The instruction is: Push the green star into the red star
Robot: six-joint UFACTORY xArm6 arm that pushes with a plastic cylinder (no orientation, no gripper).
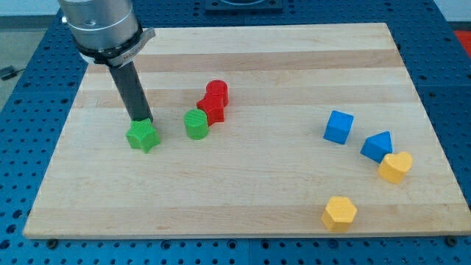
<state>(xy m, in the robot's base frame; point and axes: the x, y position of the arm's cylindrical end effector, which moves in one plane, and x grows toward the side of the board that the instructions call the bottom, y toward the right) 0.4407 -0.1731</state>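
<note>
The straight dark rod's lower end, my tip, is seen touching or just behind the top edge of the green star-shaped block, at the board's left-centre. No jaws exist on this tool; nothing is held, only contact from the view's top side is shown. Whether the tip is actually pressed against the green star cannot be told for sure, since the block hides the very end.

The light wooden board is laid on a blue perforated table.

Just to the view's right of the green star, a green cylinder-shaped block is placed, apart from it by a small gap. The red star-shaped block is found touching the green cylinder at its upper right. A red cylinder-shaped block is set directly behind the red star, touching it.

On the view's right, well apart from the task blocks: a blue cube-shaped block, a blue triangular block, and a yellow heart-shaped block just beside the blue triangular block. A yellow hexagonal block is located near the bottom edge.
</note>
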